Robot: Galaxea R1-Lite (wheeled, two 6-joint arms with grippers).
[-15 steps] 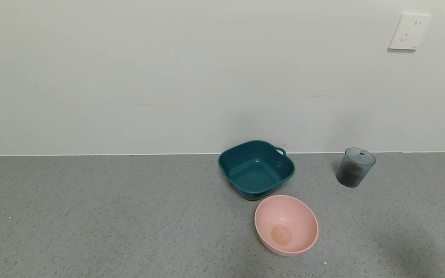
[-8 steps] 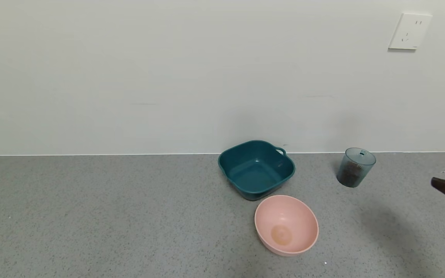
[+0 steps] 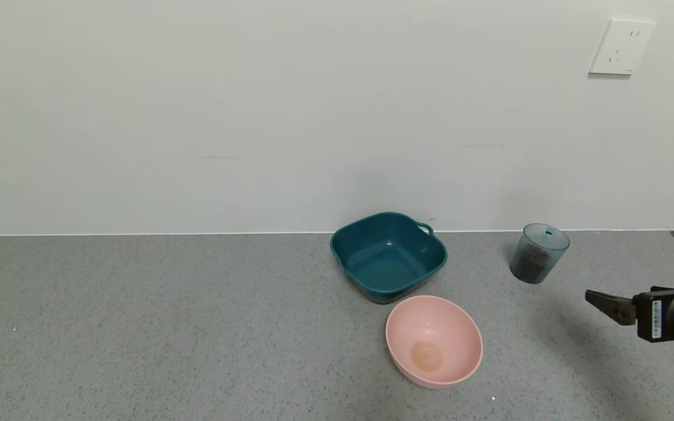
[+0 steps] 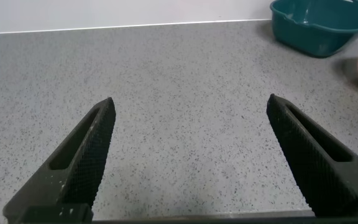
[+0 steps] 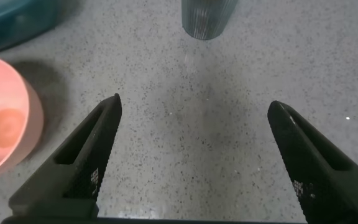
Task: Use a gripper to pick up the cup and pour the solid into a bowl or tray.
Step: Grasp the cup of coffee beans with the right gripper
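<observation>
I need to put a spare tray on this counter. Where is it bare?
The counter is bare left of the teal tub and pink bowl. Right of them it is tighter: the cup stands there, and the open right gripper hovers nearby.

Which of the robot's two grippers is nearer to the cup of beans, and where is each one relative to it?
Right. The right gripper, open, faces the cup across bare counter. The left gripper, open, is off beyond the teal tub, with no cup in its view.
</observation>
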